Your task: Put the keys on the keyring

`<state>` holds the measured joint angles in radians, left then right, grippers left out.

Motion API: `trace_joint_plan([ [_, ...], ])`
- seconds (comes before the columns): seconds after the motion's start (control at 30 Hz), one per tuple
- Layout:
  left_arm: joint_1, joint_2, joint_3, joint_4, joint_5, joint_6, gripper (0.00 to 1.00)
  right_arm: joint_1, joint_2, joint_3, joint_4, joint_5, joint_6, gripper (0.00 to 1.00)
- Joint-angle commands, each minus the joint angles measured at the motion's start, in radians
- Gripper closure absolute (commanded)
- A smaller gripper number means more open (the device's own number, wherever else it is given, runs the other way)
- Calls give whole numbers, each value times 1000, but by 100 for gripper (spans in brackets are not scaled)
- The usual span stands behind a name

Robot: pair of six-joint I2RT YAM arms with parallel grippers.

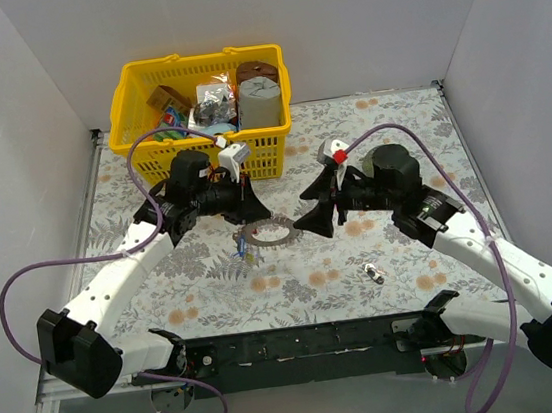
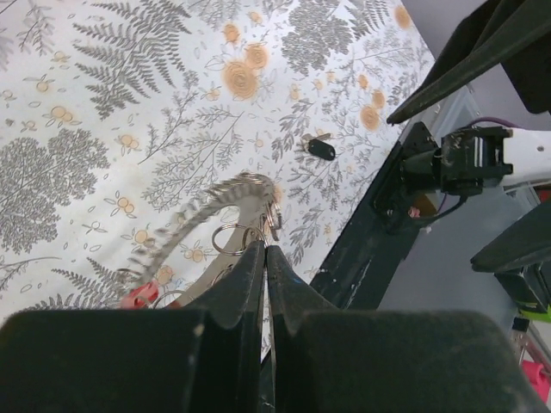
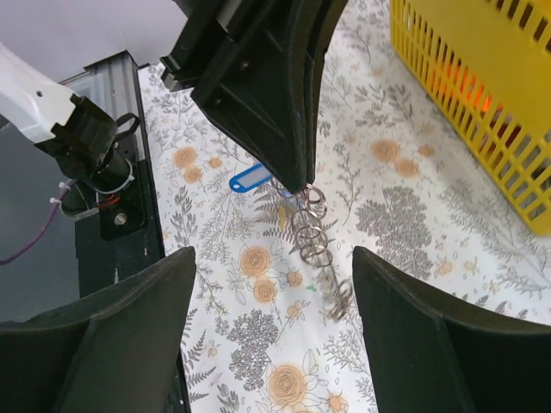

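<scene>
Left gripper (image 2: 264, 251) is clenched on the flat silver-grey toothed metal keyring (image 2: 215, 200). Right gripper (image 3: 274, 258) is spread wide, empty, just beside that ring. Danger: small dark-headed metal key (image 1: 373, 273), apart from the ring, may skid from those fingertips.

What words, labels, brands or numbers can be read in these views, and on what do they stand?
No text can be read in any view.
Dark packet in the yellow basket: print too small to read.
Blue key tag: no legible writing on its face.
Keyring: no stamp or number can be made out.
</scene>
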<state>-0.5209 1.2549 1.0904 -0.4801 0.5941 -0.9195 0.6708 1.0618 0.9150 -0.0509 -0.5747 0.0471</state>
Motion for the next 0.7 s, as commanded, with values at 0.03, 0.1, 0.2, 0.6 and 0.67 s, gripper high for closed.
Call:
trace_joint_plan([
  [0.03, -4, -34, 86, -64, 150, 105, 100, -36, -31, 28, 82, -134, -41, 19],
  [0.1, -4, -31, 107, -72, 231, 123, 100, -37, -26, 30, 97, -171, -30, 20],
  [0.2, -5, -23, 138, -94, 330, 146, 100, -39, -20, 39, 121, -195, -21, 20],
  [0.6, -7, -18, 187, -84, 457, 116, 100, -39, -3, 53, 175, -178, 23, 21],
  [0.67, -7, -23, 186, -74, 458, 108, 100, -39, 6, 48, 197, -197, 40, 22],
])
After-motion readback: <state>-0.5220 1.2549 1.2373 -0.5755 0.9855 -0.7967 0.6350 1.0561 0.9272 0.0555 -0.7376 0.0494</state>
